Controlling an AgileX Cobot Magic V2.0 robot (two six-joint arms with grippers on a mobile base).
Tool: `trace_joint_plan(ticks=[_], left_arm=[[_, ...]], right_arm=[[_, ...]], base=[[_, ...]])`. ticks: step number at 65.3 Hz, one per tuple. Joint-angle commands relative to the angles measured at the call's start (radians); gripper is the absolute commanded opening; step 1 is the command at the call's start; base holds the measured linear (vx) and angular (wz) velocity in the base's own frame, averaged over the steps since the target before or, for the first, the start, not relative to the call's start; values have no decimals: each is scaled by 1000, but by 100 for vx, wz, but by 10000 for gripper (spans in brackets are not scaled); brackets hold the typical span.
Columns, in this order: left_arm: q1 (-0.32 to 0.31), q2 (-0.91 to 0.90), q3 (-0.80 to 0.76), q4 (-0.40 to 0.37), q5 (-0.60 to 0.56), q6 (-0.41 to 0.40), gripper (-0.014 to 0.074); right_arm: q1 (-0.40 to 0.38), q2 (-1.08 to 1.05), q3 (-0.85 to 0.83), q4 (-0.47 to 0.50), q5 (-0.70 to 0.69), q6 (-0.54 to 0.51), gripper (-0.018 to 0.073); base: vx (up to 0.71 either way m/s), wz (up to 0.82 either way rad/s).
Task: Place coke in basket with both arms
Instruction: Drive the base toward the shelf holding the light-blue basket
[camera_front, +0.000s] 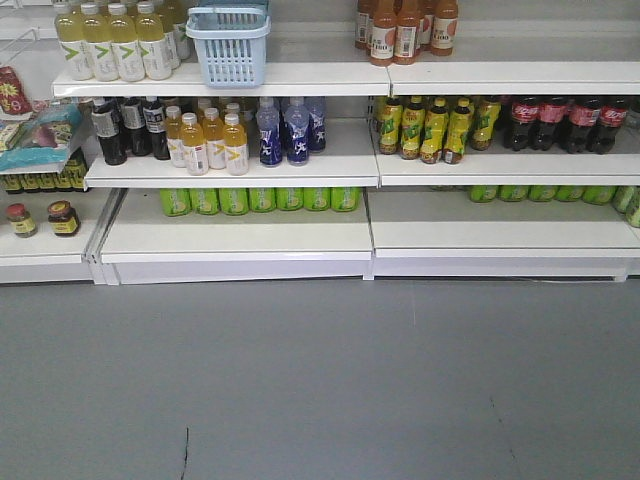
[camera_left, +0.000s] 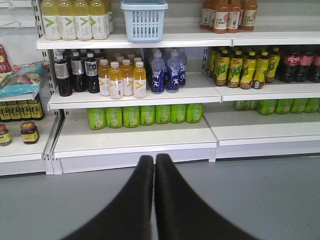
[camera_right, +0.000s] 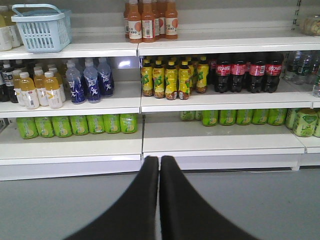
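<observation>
The pale blue basket stands on the top shelf, left of centre; it also shows as the basket and the basket in the wrist views. The coke is in view in all three views. My left gripper is shut with nothing in it, high over the grey floor in front of the bottom shelf. My right gripper is likewise shut and empty, pointing at the joint between the two shelf units. Neither arm appears in the front view.
Dark cola plastic bottles with red labels stand on the middle shelf at right, beside yellow-labelled bottles. Orange, blue and black bottles fill the left middle shelf. Green cans line the lower shelf. Grey floor lies in front.
</observation>
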Motion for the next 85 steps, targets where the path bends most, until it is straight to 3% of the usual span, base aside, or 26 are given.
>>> trace_joint_plan(ticks=[1,85], left_arm=[[-2,-19,-1,-11,-68,-10,-6],[-2,-19,-1,-11,-68,-10,-6]], right_arm=[[-5,-18,10,-14,-69,-9,-6],[-5,-18,10,-14,-69,-9,-6]], base=[[0,0],[1,2]])
